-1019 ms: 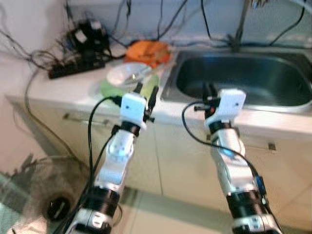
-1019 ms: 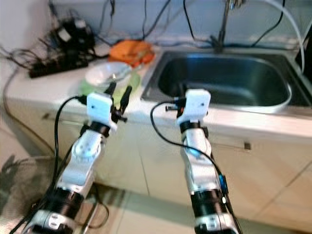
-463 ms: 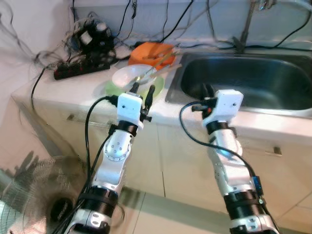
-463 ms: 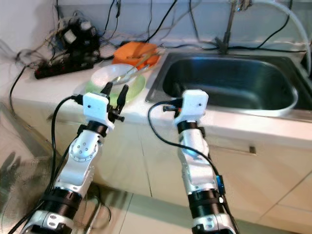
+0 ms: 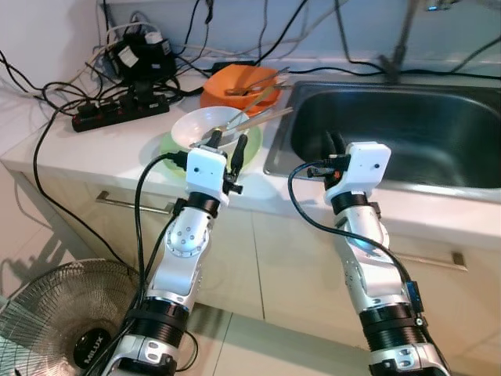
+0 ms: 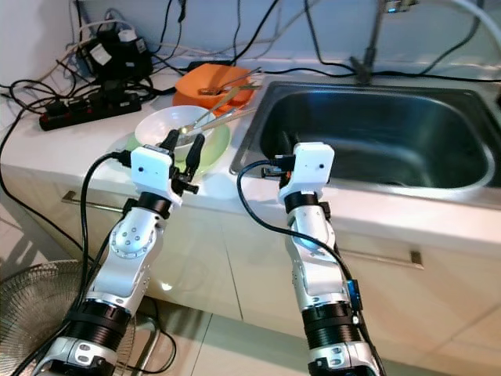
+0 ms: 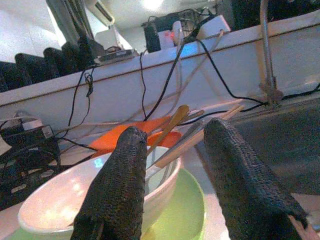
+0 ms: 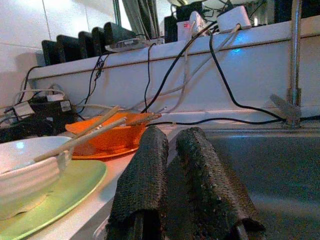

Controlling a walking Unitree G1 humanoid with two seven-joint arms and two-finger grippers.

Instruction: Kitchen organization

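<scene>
Left wrist view looks past the left pincer (image 7: pixel 172 175), fingers spread and empty, straight at the white bowl (image 7: pixel 95 187) on a green plate (image 7: pixel 182 212) just ahead. Chopsticks (image 7: pixel 192 140) lie across the bowl, slanting toward the sink (image 5: pixel 399 133). Beside the bowl, the right pincer (image 8: pixel 170 170), nearly closed and empty, hovers at the sink's near rim, farther from it.

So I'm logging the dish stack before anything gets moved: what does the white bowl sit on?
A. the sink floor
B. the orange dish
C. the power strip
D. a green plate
D: the white bowl rests on the green plate, beside the sink.
</scene>
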